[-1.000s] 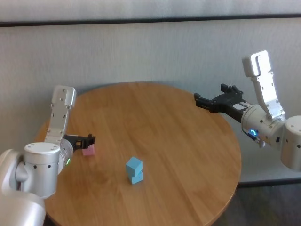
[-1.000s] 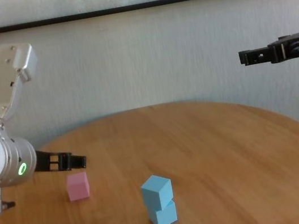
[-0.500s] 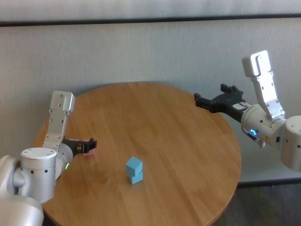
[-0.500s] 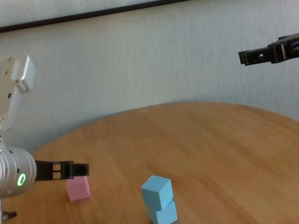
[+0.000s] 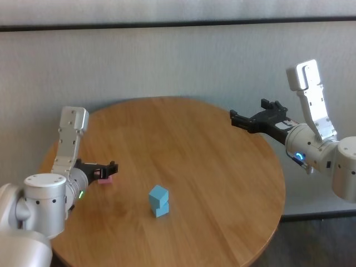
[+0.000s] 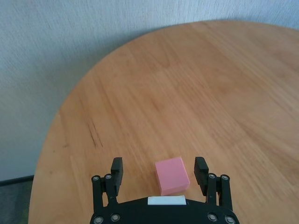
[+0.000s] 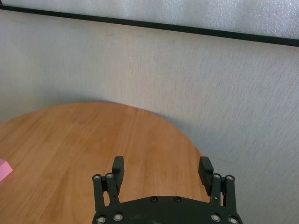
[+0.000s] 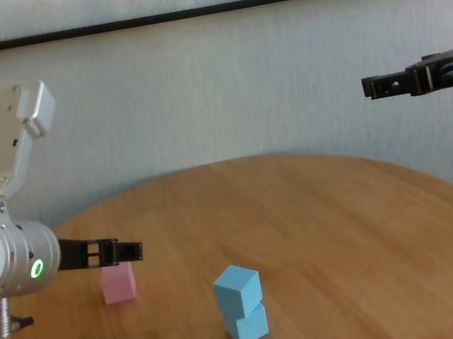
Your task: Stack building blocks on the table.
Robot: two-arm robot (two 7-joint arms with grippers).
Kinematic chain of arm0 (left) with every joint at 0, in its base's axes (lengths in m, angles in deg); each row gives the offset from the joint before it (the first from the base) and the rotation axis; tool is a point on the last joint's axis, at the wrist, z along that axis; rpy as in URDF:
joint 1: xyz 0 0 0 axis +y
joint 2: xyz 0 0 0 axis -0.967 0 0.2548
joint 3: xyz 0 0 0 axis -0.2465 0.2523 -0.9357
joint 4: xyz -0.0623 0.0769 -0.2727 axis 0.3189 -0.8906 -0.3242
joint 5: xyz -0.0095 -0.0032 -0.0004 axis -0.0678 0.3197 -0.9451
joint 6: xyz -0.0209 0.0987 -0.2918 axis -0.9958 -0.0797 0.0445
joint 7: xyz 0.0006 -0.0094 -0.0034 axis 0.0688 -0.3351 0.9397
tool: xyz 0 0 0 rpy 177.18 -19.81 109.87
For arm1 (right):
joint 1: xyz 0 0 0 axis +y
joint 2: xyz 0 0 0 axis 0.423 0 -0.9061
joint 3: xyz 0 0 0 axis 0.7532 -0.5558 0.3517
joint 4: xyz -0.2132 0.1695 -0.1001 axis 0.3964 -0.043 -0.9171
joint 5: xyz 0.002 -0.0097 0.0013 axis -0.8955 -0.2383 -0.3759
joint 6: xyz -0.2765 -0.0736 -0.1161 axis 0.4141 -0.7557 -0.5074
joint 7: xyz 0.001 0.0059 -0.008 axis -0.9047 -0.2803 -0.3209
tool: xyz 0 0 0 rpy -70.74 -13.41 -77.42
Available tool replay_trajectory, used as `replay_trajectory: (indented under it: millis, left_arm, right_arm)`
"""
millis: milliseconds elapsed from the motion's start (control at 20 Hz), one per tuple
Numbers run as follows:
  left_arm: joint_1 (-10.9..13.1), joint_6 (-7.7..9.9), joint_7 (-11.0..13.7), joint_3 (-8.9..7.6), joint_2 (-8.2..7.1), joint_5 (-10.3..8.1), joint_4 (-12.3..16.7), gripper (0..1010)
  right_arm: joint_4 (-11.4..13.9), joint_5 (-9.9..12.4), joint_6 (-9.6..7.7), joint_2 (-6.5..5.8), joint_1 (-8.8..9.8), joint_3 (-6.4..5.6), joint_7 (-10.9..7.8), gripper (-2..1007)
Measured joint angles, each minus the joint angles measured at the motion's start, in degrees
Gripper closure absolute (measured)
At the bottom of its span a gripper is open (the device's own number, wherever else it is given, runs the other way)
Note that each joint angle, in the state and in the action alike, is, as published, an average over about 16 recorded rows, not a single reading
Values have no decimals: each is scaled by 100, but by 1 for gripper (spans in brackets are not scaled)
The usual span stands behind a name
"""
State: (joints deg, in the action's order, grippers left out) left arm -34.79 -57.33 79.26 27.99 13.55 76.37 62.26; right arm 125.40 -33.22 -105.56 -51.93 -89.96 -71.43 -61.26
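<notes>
Two light blue building blocks (image 5: 158, 201) (image 8: 242, 306) stand stacked, the upper one turned a little, at the front middle of the table (image 5: 211, 167) (image 8: 349, 227). The pink block (image 8: 118, 283) (image 6: 172, 175) (image 5: 105, 179) rests on the table's left side. My left gripper (image 5: 111, 168) (image 8: 127, 251) (image 6: 159, 164) is open just above it. In the left wrist view the pink block lies between the fingers, nearer one of them. My right gripper (image 5: 250, 111) (image 8: 378, 85) (image 7: 161, 164) hangs open and empty high over the table's far right edge.
A pale textured wall (image 5: 178, 61) runs close behind the table. Past the table's rim on the right is a drop to the floor (image 5: 317, 239). The pink block also shows at the edge of the right wrist view (image 7: 3, 169).
My left gripper has come down and moved slightly right over the pink block, still open. The blue stack, the pink block and the right arm have not moved.
</notes>
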Motion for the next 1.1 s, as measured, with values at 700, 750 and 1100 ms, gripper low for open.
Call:
replay_trajectory:
  millis: [700, 750, 1100]
  left_arm:
    - [-166, -5, 266, -90, 50, 146, -261, 8]
    - [-174, 4, 286, -98, 55, 151, -271, 8]
    - [-223, 104, 406, -139, 76, 178, -329, 8]
  right_arm:
    - [0, 0, 0, 0, 0, 0, 0, 0]
    - [0, 0, 0, 0, 0, 0, 0, 0]
    - [0, 0, 0, 0, 0, 0, 0, 1]
